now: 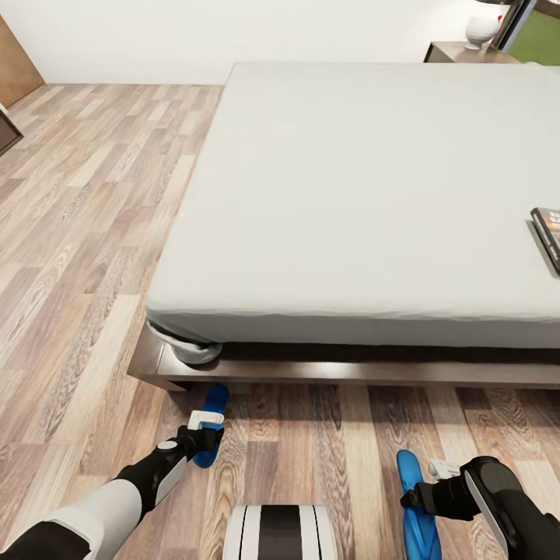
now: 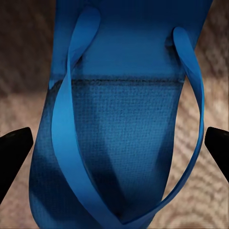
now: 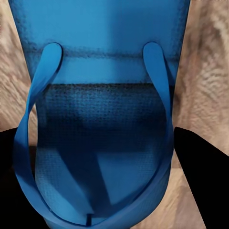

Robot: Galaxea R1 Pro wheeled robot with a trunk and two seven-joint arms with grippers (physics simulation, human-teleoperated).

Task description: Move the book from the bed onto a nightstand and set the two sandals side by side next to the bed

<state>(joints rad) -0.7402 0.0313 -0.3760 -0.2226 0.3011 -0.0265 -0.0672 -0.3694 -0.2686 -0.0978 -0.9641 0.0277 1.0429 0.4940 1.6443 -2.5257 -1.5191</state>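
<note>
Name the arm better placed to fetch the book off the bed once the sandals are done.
Right, probably. The book lies at the mattress's right edge, on the right gripper's side; the left gripper hangs far across.

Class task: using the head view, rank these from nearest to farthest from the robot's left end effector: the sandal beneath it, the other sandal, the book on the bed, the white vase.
1. Left sandal, directly under the left end effector.
2. Right sandal, on the floor beneath the right arm.
3. Book, at the bed's right edge.
4. White vase, on the stand beyond the bed's far corner.
</note>
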